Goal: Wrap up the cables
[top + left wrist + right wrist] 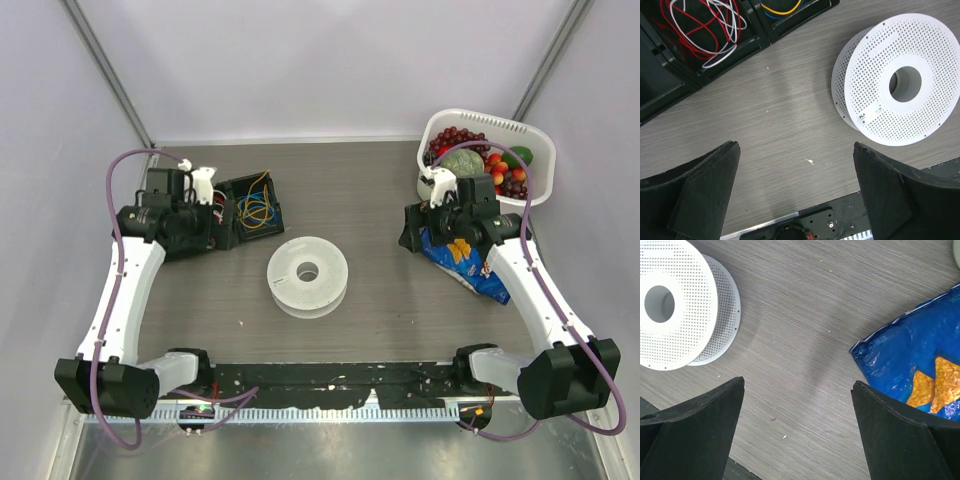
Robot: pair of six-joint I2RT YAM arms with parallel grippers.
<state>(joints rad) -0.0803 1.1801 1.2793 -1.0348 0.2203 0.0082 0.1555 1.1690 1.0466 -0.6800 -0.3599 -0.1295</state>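
Yellow cable lying loose in a black tray

The yellow cable (258,197) is a thin, yellow-orange wire in a few slack, uneven loops, not wound on anything. It lies in the right-hand compartment of the open black tray (278,222), at about 10 o'clock from the tabletop's middle and about 11 o'clock from the white spool (307,275), well apart from it. A blue wire (256,213) shares the compartment, its loops crossing the yellow ones toward the 6 o'clock side. In the left wrist view only a curved stretch of the cable (781,10) shows at the top edge, with blue just beneath it; the rest is cut off.
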